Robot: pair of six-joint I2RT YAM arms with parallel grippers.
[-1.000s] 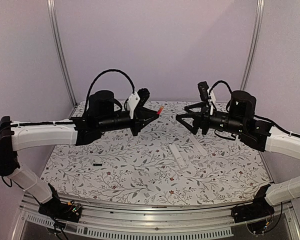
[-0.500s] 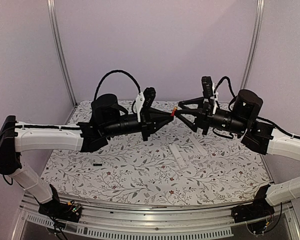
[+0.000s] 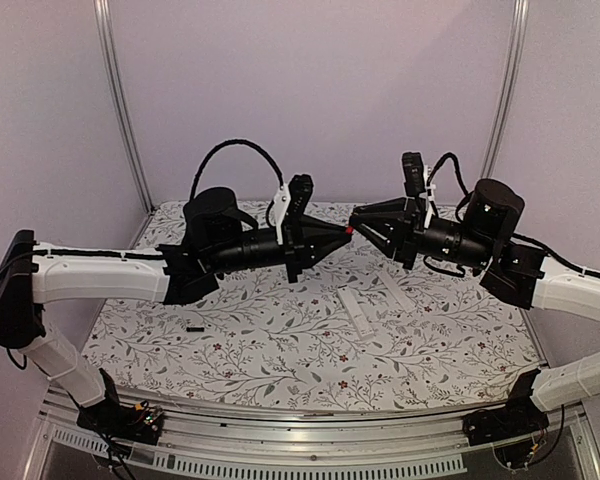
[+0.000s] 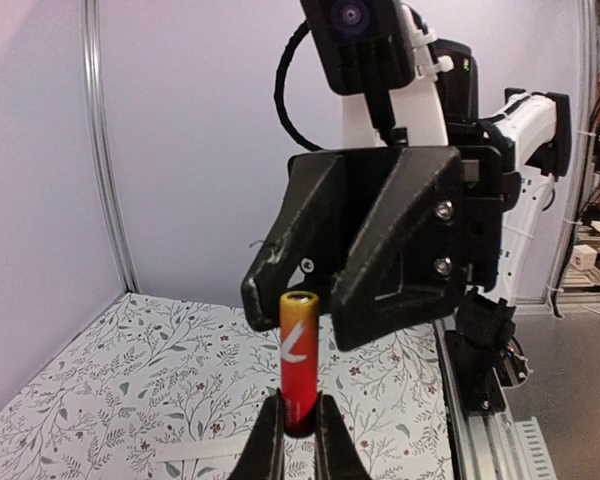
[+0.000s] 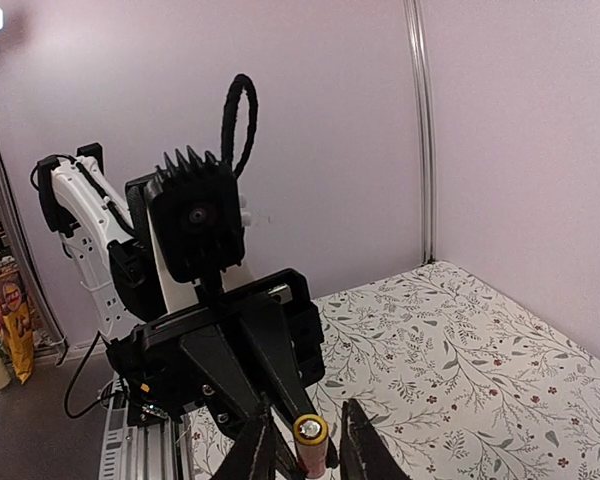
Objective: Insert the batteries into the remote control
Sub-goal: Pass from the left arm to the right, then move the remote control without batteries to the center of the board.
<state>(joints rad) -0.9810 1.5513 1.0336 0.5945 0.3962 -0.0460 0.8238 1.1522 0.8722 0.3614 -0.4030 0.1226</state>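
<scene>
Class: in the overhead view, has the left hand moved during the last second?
Yes. The left hand, holding the battery, has shifted right: its tip was left of the remote control and now lines up above it.

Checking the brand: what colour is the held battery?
The battery is red, white mark, yellowish top; left wrist view.

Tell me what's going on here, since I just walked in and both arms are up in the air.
It looks like a mid-air handover. The left gripper is shut on one end of a red battery, holding it out. The right gripper is open, its fingers either side of the battery's free end, not closed on it. The remote control lies on the table below, untouched.
</scene>
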